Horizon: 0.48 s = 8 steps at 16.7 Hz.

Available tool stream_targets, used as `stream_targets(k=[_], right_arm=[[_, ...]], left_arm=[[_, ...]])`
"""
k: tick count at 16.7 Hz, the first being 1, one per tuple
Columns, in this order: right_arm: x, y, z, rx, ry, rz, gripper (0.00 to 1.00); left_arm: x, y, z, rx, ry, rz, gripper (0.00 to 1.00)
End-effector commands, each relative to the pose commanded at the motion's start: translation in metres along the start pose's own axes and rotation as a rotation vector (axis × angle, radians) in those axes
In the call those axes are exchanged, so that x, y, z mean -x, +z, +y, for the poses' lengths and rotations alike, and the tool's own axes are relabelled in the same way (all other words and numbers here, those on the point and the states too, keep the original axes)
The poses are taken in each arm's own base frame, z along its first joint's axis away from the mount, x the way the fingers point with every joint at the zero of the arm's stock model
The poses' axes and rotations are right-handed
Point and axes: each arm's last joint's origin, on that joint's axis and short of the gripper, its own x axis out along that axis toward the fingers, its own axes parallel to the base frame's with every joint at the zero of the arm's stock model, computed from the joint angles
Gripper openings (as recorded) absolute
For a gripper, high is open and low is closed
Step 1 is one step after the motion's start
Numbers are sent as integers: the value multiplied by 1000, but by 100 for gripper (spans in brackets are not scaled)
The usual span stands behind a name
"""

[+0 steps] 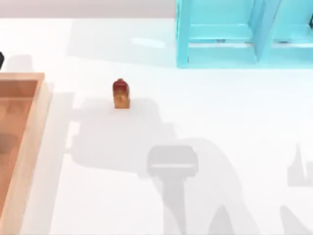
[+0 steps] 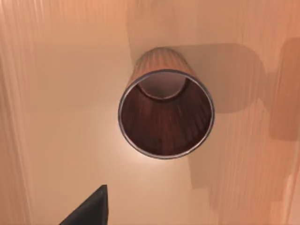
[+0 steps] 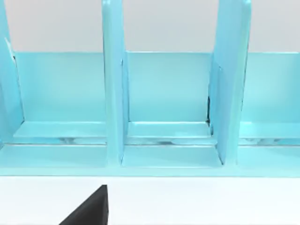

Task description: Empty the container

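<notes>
A: What is sitting nearest to us on the counter right now?

B: Nothing solid, just arm shadows falling across the white surface. The first real thing is the container, the big shallow wooden box lying at the counter's left edge and running out of the top view.

A: Is anything lying in it?

B: Yes. The left wrist camera is looking straight down into a brown ribbed cup, which is standing upright on the container's orange-brown floor, mouth up. I judge the left arm is hovering over it to line up a pick, since the cup has to come out for the box to be emptied.

A: Is the left gripper clenched or released?

B: I cannot tell; a single dark finger tip is poking into the view, just beside the cup and apart from it.

A: And to the right of the container?

B: A small red-topped wooden block is standing on the counter, well apart from the box. It is probably an item already outside it.

A: Farther back?

B: The turquoise shelf unit is standing beyond the container, to its right. The right wrist camera is facing its open compartments; the right gripper is showing one dark tip, so I cannot tell its state either. That arm is looking idle.
</notes>
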Motion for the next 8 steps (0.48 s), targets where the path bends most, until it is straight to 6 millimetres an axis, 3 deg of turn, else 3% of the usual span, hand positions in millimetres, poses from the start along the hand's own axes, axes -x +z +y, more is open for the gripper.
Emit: stream_targets(k=[2, 5, 8], right_arm=[[0, 0, 0, 0, 0, 0, 100], [0, 0, 0, 0, 0, 0, 100], [0, 0, 0, 0, 0, 0, 100]], left_arm=[[-14, 6, 7, 2, -3, 6, 100], [-52, 16, 18, 3, -3, 4, 100], [-81, 13, 17, 3, -2, -1, 100]])
